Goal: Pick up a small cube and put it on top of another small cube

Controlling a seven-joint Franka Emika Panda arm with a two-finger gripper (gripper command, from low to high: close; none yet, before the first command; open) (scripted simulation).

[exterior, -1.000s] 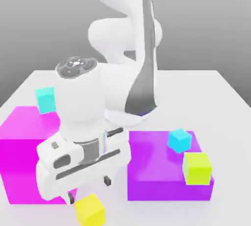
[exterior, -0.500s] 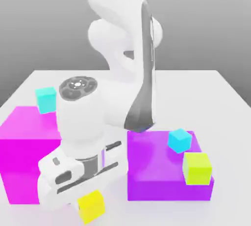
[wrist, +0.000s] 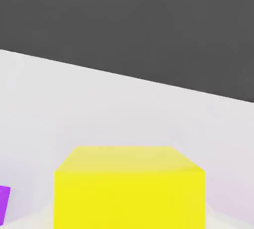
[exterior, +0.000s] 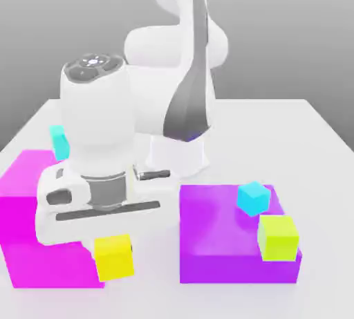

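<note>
Small cube [exterior: 114, 257], warm yellow, sits lower left of exterior frame, lifted off the table [exterior: 318, 144], clamped in gripper [exterior: 104, 245] beside magenta block [exterior: 31, 241]; purple block [exterior: 214, 234] to its right.

Arm: white, jointed, with a dark grey strip along the forearm; reaches from the rear base toward the exterior view's lower left. Wrist: bent so the hand points straight down. Hand: white block, set roughly level. Gripper [exterior: 114, 252]: under the hand, clamped on the cube [exterior: 115, 257], which hangs directly beneath the hand
</note>
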